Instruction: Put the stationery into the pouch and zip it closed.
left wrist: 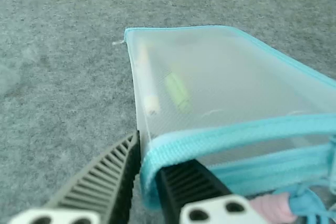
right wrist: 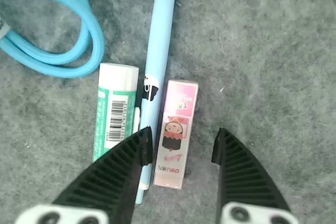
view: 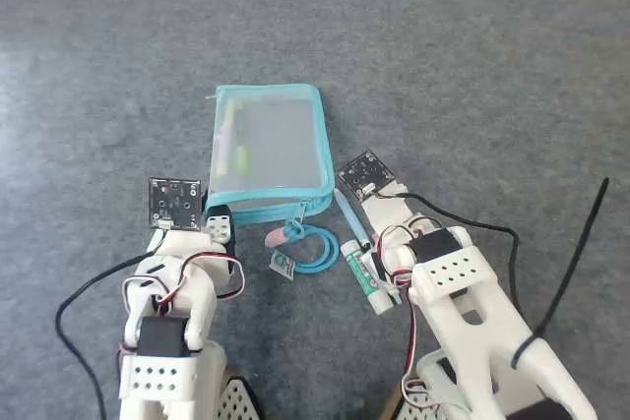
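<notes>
The clear pouch (view: 271,150) with turquoise trim lies mid-table, a green marker (left wrist: 177,91) and a pale stick (left wrist: 147,82) inside it. My left gripper (left wrist: 148,182) is shut on the pouch's near left corner (view: 219,221), pinching the zip edge. My right gripper (right wrist: 182,137) stands open, low over the pink eraser box (right wrist: 175,132), one finger on each side of it. Beside the box lie a light blue pen (right wrist: 157,51) and a green-and-white glue stick (right wrist: 115,111), all on the mat to the right of the pouch's near edge.
A turquoise cord loop (view: 317,248) with a small tag (view: 283,265) and a pink piece (view: 283,236) trails from the pouch's zip end, close to the glue stick (view: 366,277). Grey mat stretches open on the far side and both flanks.
</notes>
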Robot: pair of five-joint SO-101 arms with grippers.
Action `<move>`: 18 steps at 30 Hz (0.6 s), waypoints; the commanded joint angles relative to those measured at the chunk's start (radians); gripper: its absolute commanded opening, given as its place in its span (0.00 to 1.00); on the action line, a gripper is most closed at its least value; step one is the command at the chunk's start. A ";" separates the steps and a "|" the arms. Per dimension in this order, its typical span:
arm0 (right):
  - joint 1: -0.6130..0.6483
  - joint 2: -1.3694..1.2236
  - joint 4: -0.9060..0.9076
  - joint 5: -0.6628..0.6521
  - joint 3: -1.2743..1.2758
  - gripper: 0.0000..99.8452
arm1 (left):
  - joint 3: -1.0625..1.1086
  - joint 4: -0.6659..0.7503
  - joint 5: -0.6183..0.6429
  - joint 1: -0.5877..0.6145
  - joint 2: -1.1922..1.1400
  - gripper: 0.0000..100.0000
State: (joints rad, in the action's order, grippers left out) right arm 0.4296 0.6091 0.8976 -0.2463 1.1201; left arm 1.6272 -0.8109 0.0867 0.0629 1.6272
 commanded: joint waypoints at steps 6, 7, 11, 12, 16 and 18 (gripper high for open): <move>-0.008 0.031 -0.007 0.005 0.034 0.19 | -0.007 0.026 -0.012 -0.005 0.012 0.01; -0.008 0.031 -0.007 0.003 0.037 0.19 | -0.007 0.026 -0.012 -0.005 0.012 0.01; -0.008 0.031 -0.007 0.003 0.038 0.14 | -0.007 0.026 -0.012 -0.005 0.012 0.01; -0.008 0.031 -0.008 0.003 0.040 0.11 | -0.005 0.025 -0.012 -0.005 0.012 0.01; -0.010 0.031 -0.008 -0.028 0.040 0.01 | -0.005 0.025 -0.012 -0.005 0.012 0.01; -0.013 0.030 -0.005 -0.057 0.043 0.02 | -0.005 0.025 -0.012 -0.005 0.012 0.01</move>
State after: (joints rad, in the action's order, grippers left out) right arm 0.4219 0.6122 0.8976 -0.2570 1.1630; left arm 1.6272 -0.8109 0.0867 0.0629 1.6272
